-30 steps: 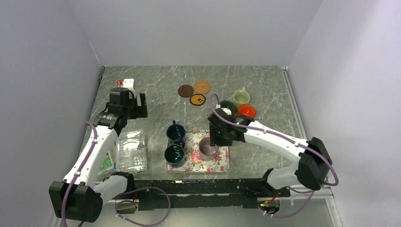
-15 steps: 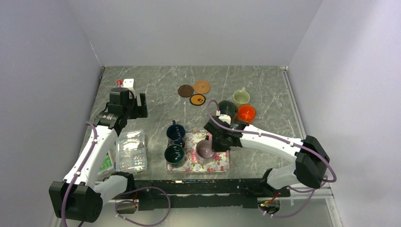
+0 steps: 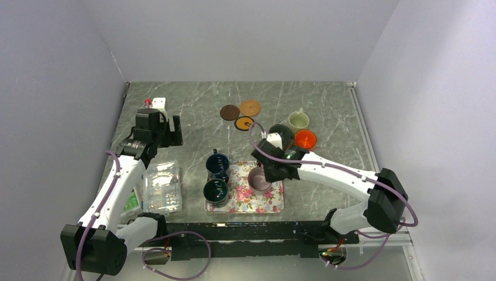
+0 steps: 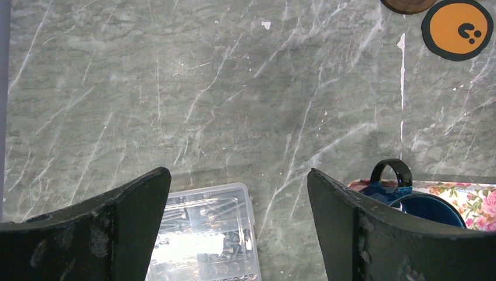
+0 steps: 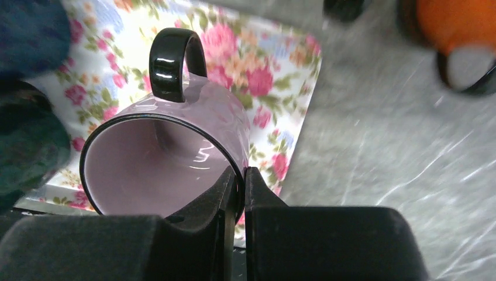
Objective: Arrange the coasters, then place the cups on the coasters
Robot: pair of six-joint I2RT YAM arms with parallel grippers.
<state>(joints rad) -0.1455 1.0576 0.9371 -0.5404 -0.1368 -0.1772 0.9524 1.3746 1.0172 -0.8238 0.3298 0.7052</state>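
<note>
Three coasters lie at the back centre: dark brown (image 3: 229,112), tan (image 3: 250,107), and black with an orange face (image 3: 244,123) (image 4: 457,20). My right gripper (image 3: 267,173) (image 5: 241,175) is shut on the wall of the mauve cup (image 3: 258,179) (image 5: 169,146), one finger inside the rim, over the floral tray (image 3: 245,201) (image 5: 275,64). The navy cup (image 3: 217,164) (image 4: 421,202) and a dark green cup (image 3: 215,191) stand at the tray's left. Another dark green cup (image 3: 281,134), the orange cup (image 3: 305,139) (image 5: 462,23) and the cream cup (image 3: 298,120) stand on the table behind it. My left gripper (image 3: 169,130) (image 4: 238,193) is open at the far left, holding nothing.
A clear plastic compartment box (image 3: 162,187) (image 4: 205,234) lies left of the tray, below my left gripper. A small white fitting (image 3: 159,104) sits at the back left. Walls close in the table on the left, back and right.
My right gripper has closed on the mauve cup's wall and carried it slightly back and right over the tray. The left arm has not moved.
</note>
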